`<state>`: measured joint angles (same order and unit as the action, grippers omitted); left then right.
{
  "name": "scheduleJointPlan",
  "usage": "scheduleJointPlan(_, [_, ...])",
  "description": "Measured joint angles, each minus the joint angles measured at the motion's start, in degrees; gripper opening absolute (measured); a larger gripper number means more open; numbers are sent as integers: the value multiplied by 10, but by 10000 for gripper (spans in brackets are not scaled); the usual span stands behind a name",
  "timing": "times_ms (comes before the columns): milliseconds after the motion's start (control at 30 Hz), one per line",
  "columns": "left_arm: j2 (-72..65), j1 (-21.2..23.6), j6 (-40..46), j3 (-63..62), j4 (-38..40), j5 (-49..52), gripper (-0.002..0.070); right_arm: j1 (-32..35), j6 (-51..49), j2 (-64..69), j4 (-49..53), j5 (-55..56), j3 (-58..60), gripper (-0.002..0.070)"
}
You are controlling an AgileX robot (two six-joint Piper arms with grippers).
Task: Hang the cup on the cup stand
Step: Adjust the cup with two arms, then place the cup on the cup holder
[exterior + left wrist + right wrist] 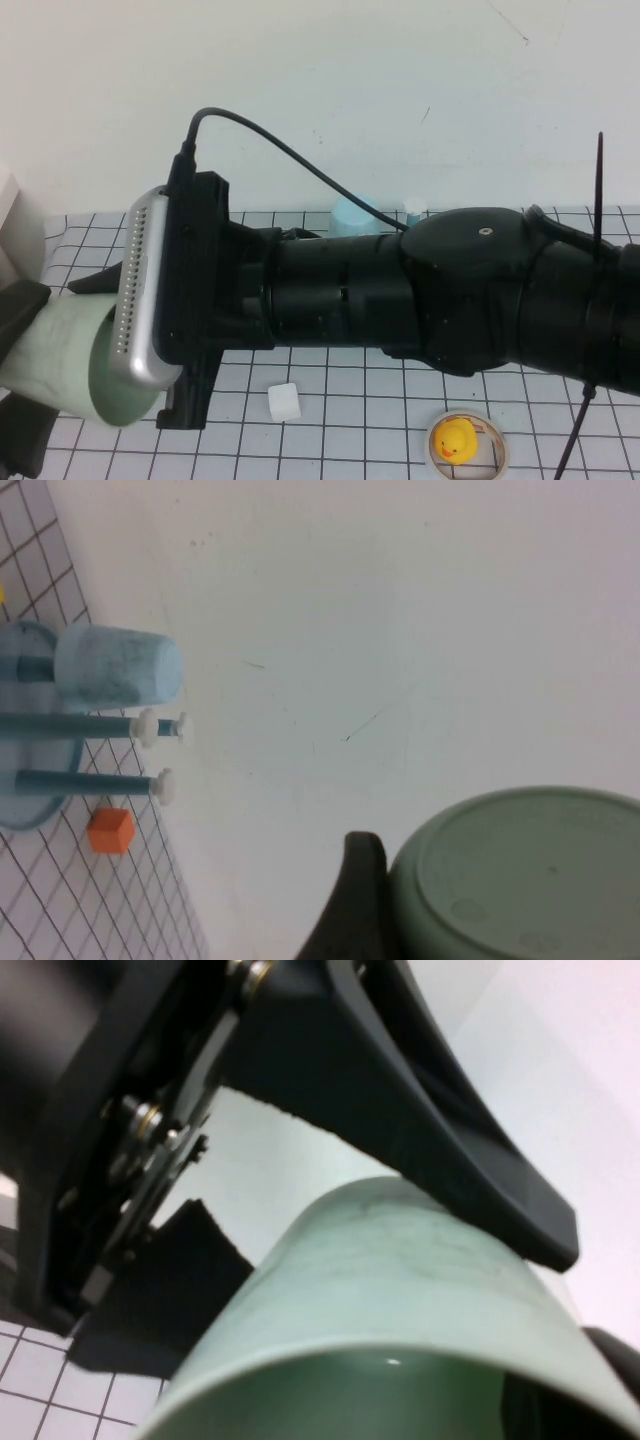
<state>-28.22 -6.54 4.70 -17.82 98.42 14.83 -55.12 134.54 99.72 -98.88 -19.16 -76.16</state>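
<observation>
Handoff pose: pale mint-green plastic tumbler (70,360) sat sideways between both grippers at the table's left edge, off the surface.
Left gripper (20,370) straddled the tumbler with black fingers (350,905) spread wide against its wall near the base; whether it really clamped, can't tell. Right gripper (520,1290) was at the cup's open rim, one finger on the outer wall; jaws read as closed, grip on the rim not confirmable. Blue pegged cup stand (40,735) with white knobs stood well apart near the back wall, a light blue tumbler (362,215) already on one peg. Small white cube (284,402), orange cube (110,830) and a yellow duck (457,440) in its ring lay on the grid mat.
</observation>
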Motion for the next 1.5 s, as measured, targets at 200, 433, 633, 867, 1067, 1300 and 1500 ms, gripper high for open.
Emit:
scheduleJointPlan(200, [0,0,66,-1,1,-3,575,2,-25,0,33,-17,0,239])
scheduleJointPlan(433, [0,0,182,-36,-6,-20,564,0,-64,-17,82,-33,0,466])
scheduleJointPlan(633, [0,0,313,-92,-3,-40,557,4,-161,-49,210,-33,0,480])
scheduleJointPlan(867, [0,0,394,-127,-3,-57,557,31,-280,-91,301,-29,0,480])
scheduleJointPlan(1067, [-3,0,500,-148,-1,-53,557,74,-418,-146,389,-75,0,425])
scheduleJointPlan(1300, [-65,0,727,-197,-2,32,557,132,-591,-231,607,-259,0,67])
scheduleJointPlan(1500, [-161,0,864,-254,-8,143,557,141,-739,-319,769,-397,0,9])
